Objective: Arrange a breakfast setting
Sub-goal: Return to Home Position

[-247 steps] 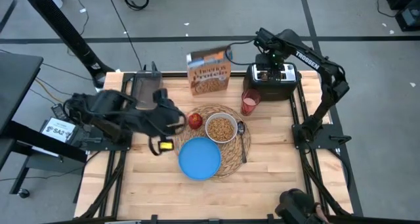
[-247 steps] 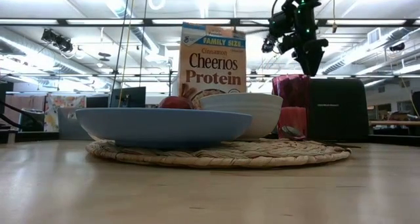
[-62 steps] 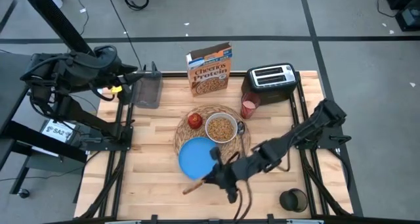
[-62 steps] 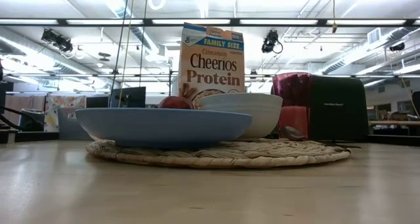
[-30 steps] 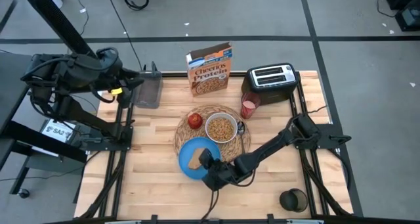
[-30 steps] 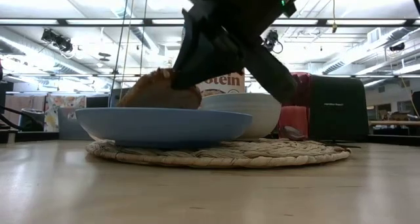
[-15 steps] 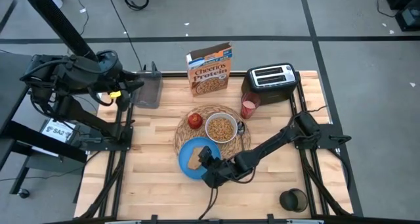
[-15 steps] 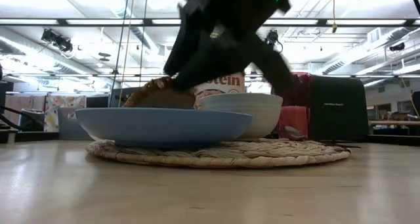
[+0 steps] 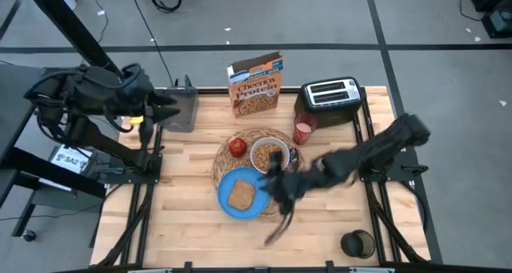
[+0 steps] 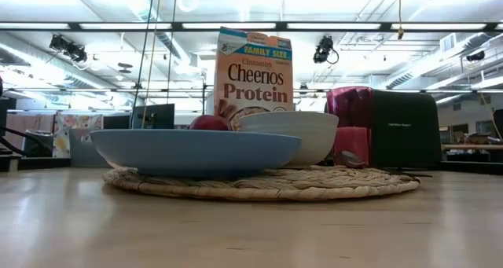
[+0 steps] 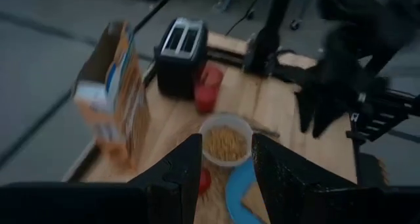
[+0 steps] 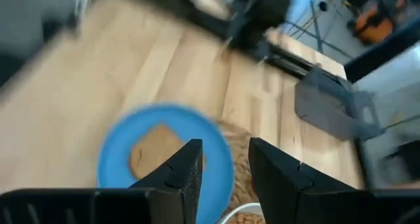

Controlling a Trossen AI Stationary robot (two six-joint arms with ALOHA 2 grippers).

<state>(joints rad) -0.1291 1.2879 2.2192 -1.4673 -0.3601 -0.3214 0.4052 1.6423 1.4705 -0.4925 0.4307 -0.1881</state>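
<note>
The toast slice (image 9: pixel 240 194) lies flat on the blue plate (image 9: pixel 226 182), which sits on the near left part of the woven placemat (image 9: pixel 282 209). The white bowl (image 9: pixel 270 155) of cereal, the red apple (image 9: pixel 238 146) and the dark spoon (image 9: pixel 294 154) are also on the mat. The pink cup (image 9: pixel 304 129) stands just beyond it. My right gripper (image 9: pixel 278 183) is open and empty, above the mat's right side; its wrist view shows the toast (image 12: pixel 156 155) ahead. My left gripper (image 11: pixel 226 165) is open and empty, held high off the table's far left.
The orange cereal box (image 9: pixel 256 85) and the black toaster (image 9: pixel 330 97) stand along the far edge. A grey plastic bin sits at the far left corner. A dark round object (image 9: pixel 354 243) is at the near right corner. Bare wood lies near and left of the mat.
My right gripper has let go of the toast and risen out of the low view. The toast, held tilted on the plate a second ago, now lies flat on it.
</note>
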